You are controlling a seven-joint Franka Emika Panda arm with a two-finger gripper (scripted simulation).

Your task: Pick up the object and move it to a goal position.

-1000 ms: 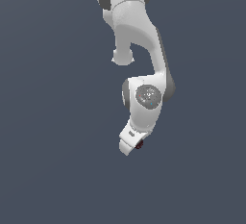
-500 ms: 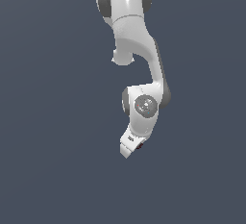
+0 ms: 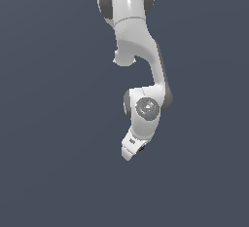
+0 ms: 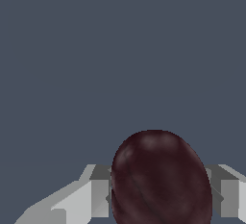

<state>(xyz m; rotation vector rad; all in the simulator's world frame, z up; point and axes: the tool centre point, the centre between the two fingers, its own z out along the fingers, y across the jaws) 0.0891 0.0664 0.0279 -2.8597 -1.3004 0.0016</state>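
The dark red, roughly round ball (image 4: 161, 180) fills the space between my two grey fingers (image 4: 98, 192) in the wrist view, and the fingers press it from both sides. In the exterior view only a small dark red sliver of the ball (image 3: 141, 148) shows beside the white hand, low in the middle. My gripper (image 3: 132, 152) is shut on the ball and points down toward the view's lower left. The white arm (image 3: 141, 70) hangs from the top of the exterior view.
A plain dark grey-blue surface (image 3: 48, 172) fills the background of both views. No other object shows.
The arm has shifted slightly down in the exterior view, carrying the ball with it. The gripper stays shut on the ball.
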